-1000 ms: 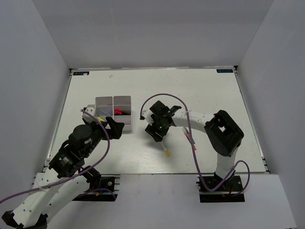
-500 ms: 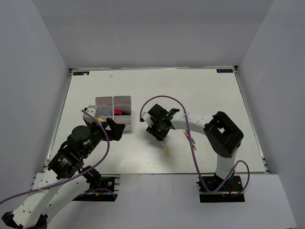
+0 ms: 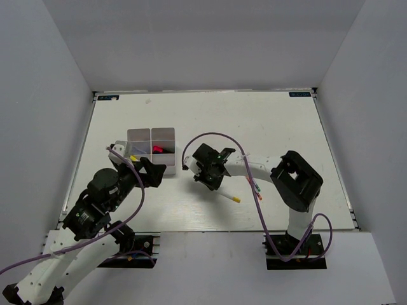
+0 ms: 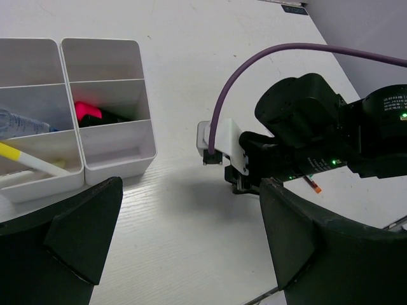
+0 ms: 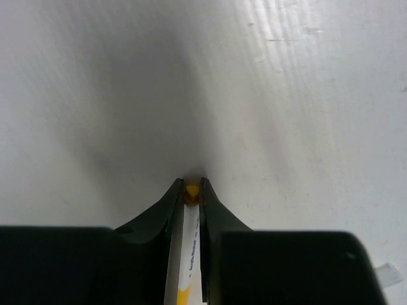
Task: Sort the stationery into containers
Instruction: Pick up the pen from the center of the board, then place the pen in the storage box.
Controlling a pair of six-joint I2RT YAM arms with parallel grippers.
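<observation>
**Q:** Right claw [image 5: 191, 189], status?

**A:** Clamped on a thin white pen [image 5: 191, 254]. Both black fingers [image 5: 166, 215] pinch it right at its yellow tip, low over the desk [image 5: 286, 95]. Whether the tip touches the desk: cannot tell.

**Q:** Pen position from above?

**A:** The pen [image 3: 227, 194] sticks out of the right claw [image 3: 208, 175] toward the near right, with a yellow end outermost. It is to the right of the containers [image 3: 151, 147] and apart from them.

**Q:** Left claw?

**A:** The wrist view shows the left claw [image 4: 191, 190] spread wide with nothing between the fingers. From above, the left claw [image 3: 151, 170] sits at the near edge of the containers.

**Q:** Contents of the containers?

**A:** There are two white boxes side by side, each split into three compartments.
- **Left box [image 4: 38, 51]:** a yellow-banded pen [image 4: 32, 162] in the nearest compartment and a bluish-white marker [image 4: 19, 122] in the middle one.
- **Right box [image 4: 137, 89]:** a pink-ended highlighter [image 4: 89, 110] in the middle compartment.

**Q:** Anything loose?

**A:** A few thin pens [image 3: 255, 185] with red and green ends lie on the desk [image 3: 254, 121], beside the right arm's forearm.
</observation>
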